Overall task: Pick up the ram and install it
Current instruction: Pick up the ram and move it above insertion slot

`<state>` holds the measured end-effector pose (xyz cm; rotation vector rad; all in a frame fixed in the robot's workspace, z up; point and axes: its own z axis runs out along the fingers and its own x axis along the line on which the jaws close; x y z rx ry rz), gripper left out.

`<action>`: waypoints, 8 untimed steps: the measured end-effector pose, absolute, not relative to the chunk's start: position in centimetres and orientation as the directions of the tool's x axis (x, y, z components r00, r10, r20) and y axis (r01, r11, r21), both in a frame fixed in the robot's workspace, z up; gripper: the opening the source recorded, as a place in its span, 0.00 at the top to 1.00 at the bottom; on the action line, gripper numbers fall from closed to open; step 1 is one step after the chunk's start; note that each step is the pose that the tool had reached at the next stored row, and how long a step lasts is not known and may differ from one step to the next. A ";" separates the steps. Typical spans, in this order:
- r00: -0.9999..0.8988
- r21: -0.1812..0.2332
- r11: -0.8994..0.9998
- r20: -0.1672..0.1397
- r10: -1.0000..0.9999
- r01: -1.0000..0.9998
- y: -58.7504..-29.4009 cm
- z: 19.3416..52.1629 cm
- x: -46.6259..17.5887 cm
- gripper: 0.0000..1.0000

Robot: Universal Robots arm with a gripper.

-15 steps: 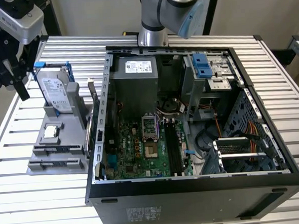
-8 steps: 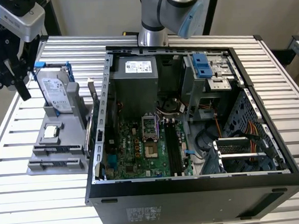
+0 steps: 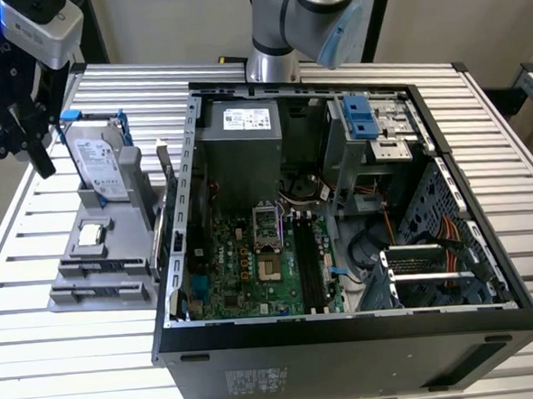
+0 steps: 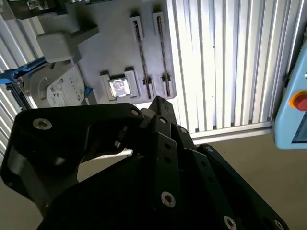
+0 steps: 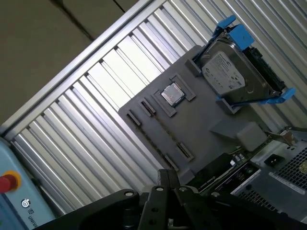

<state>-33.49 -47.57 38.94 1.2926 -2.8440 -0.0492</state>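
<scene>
Gripper (image 3: 24,160) hangs in the upper left of the exterior view, above and just to the exterior view's left of the hard drive in its blue bracket (image 3: 97,165). Its fingers (image 3: 41,152) are closed together, with nothing seen between them. It is high over the work and touches nothing.

Below it is the grey fixture (image 3: 91,296) on the slatted table (image 3: 77,365), just beside the open computer case (image 3: 347,335). The fixture carries the hard drive, a CPU (image 5: 171,94) in a square pocket, and two long holder grooves (image 5: 165,132) with end clips, side by side near the CPU.

Ram: too thin from this height to pick out for certain. In the first wrist view the grooves show fine dark toothed lines. My reading is that the stick sits edge-on in one of them; which one, I cannot tell. Memory slots (image 3: 308,265) on the green motherboard (image 3: 243,264) read as dark strips. Whether any is filled, I cannot tell.

Step in hand, as I judge it: the reach toward the fixture, pick not yet made.

Doing it well:
- Settle which groove holds the stick before descending.
- Square the jaws to the flat faces, so they close across the thin dimension, not along the length.
- Centre between the end clips, so the stick lifts level.
- Descend plumb. The neighbouring groove and the CPU pocket sit close, so keep the opening no wider than clearance needs.
- Take the top edge, firm but not crushing.
- Mind the blue bracket, the nearest tall thing to the arm.
</scene>
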 end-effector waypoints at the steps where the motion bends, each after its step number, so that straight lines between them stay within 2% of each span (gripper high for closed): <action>1: -0.652 0.038 0.651 0.000 -0.759 -0.758 -47.6 38.9 -33.5 1.00; 8: -0.610 0.048 0.609 -0.012 -0.792 -0.792 -47.6 38.9 -33.5 1.00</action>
